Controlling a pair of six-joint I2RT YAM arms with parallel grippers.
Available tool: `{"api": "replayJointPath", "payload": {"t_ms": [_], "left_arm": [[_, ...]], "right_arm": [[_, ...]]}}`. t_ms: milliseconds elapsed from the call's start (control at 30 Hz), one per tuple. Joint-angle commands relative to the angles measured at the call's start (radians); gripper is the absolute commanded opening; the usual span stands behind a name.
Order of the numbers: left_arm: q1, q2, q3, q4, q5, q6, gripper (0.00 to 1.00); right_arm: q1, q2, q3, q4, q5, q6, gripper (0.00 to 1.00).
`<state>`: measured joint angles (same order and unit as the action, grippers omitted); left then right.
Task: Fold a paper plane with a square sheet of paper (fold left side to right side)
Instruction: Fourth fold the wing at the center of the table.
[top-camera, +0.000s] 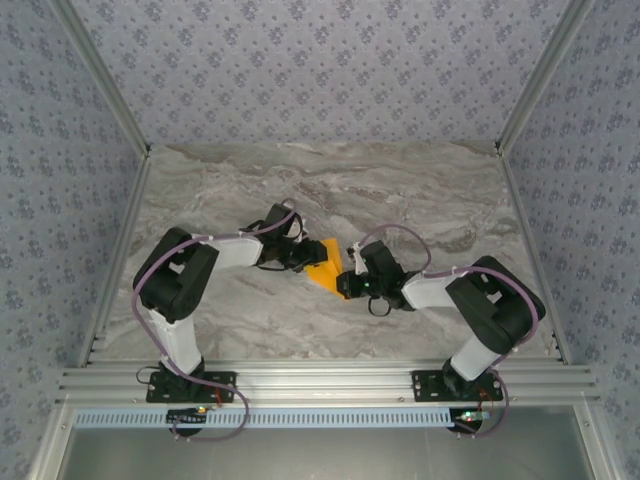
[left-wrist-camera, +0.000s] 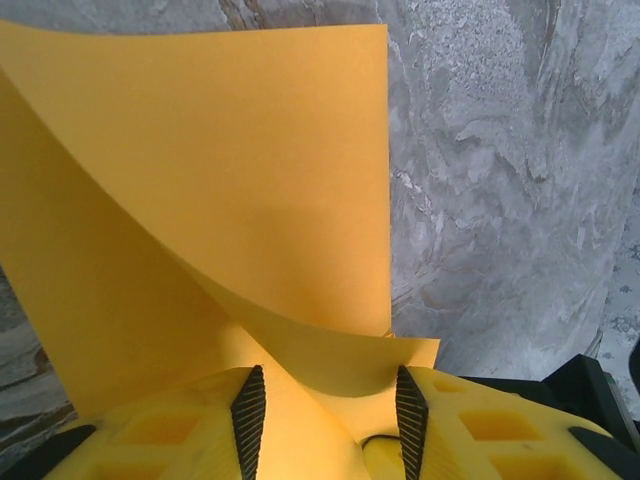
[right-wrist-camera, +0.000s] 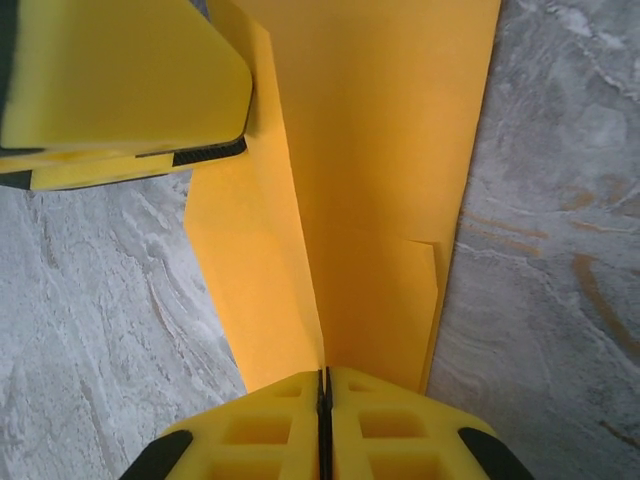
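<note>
Firmly, right fingers clench an edge of the square sheet of paper; left fingers stand released astride its raised flap.

We see plain orange-yellow paper, yellow gripper fingers with black pads, a grey marbled table, blue-grey floral walls.

You are bending both arms at the elbow and reaching them inward, so the 2 wrists are sitting close together. Your left gripper is holding its jaws apart, its black pads standing wide in the left wrist view. Your right gripper is pressing its 2 fingers tight together, pinching the sheet of paper.
</note>
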<state>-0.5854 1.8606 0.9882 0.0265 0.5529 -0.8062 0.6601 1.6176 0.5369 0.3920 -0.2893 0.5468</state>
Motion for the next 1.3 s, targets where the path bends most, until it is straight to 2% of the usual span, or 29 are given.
{"api": "replayJointPath", "payload": {"t_ms": [0,400,700,1267], "left_arm": [[-0.004,-0.04,0.003,-0.006,-0.004,-0.005,0.43],[-0.018,0.018,0.028,-0.002,0.002,-0.011,0.38],[-0.021,0.061,0.053,-0.025,-0.009,0.002,0.42],[-0.023,0.078,0.058,-0.06,-0.039,0.019,0.43]], "right_arm": [[-0.019,0.02,-0.021,0.012,-0.018,0.038,0.07],[-0.036,0.038,-0.035,0.044,-0.042,0.059,0.06],[-0.037,0.042,-0.035,0.043,-0.047,0.061,0.07],[-0.059,0.023,0.021,0.046,-0.133,0.017,0.14]]}}
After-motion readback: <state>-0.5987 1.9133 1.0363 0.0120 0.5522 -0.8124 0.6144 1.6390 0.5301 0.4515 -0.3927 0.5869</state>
